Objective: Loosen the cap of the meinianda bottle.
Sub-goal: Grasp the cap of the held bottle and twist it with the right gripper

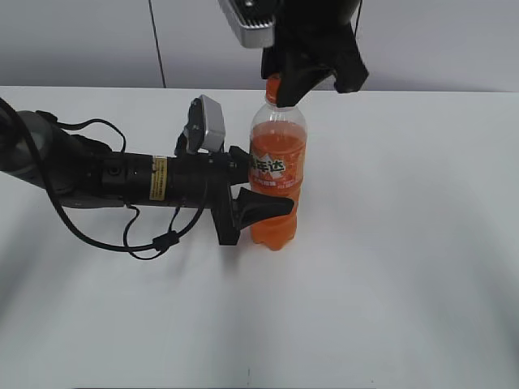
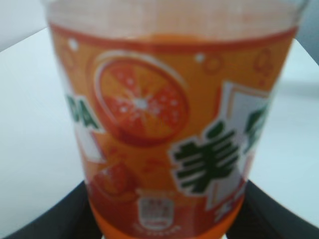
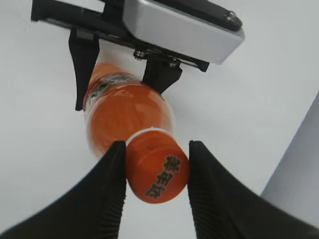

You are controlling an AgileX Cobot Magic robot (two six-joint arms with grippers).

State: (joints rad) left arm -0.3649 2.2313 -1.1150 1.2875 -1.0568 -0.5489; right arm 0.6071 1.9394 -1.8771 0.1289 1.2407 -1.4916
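Right pincer, black with ribbed inner pads, comes down from above and is clamped on the small round orange plastic screw cap; in the right wrist view both fingers press the cap's sides, dark characters printed on its top face visible between them. Exterior view shows the same pincer straddling the cap at the bottle's top, wrist camera housing just above it. Left pincer, black, reaches in horizontally from the left and is clamped around the middle of the tall clear plastic bottle of orange drink, one finger in front at the lower label edge, the other behind the bottle, mostly hidden. Left wrist view is filled with the bottle's orange label, blurred: orange-slice graphic, green and white characters, black finger edges at both lower corners touching the bottle's sides. From the right wrist view the left pincer's fingers flank the bottle body below the shoulder, its silver-grey camera block above them. Bottle stands upright on the white surface, roughly centre of the exterior view, liquid level up near the shoulder. Left arm, black with a yellow sticker and looped black cables, lies low over the surface on the left side. Grey wall panels behind the surface.
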